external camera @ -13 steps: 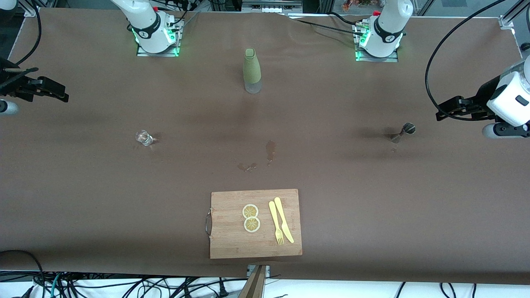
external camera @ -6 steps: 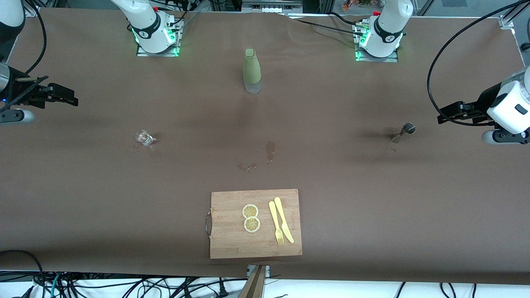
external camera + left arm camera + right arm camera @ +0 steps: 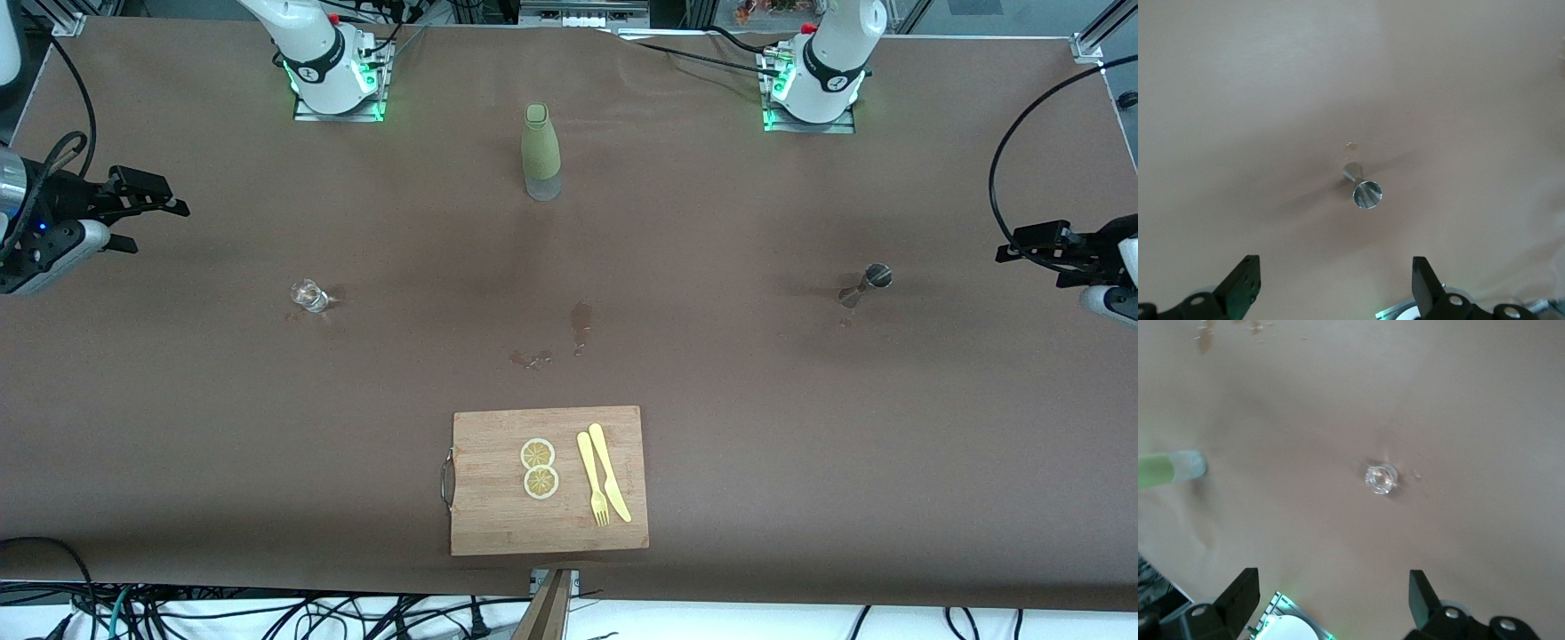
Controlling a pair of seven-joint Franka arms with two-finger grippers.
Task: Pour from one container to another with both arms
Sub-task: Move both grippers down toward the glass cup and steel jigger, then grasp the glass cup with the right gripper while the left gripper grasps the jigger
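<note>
Showing front view, left gripper [image 3: 1009,252] wide open, empty, over brown bench [image 3: 800,427] end near small steel jigger [image 3: 867,284], right gripper [image 3: 164,213] wide open, empty, above its end near small clear glass [image 3: 308,296], left wrist view, jigger [image 3: 1363,188] upright on bench, right wrist view, glass [image 3: 1381,479] upright, green bottle [image 3: 1168,468] beside.

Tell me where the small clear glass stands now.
In the front view the glass stands upright on the table toward the right arm's end, farther from the camera than the cutting board, nearer than the green bottle.

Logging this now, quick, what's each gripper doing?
Left gripper: open, empty, over the table's left-arm end.
Right gripper: open, empty, over the right-arm end.
</note>
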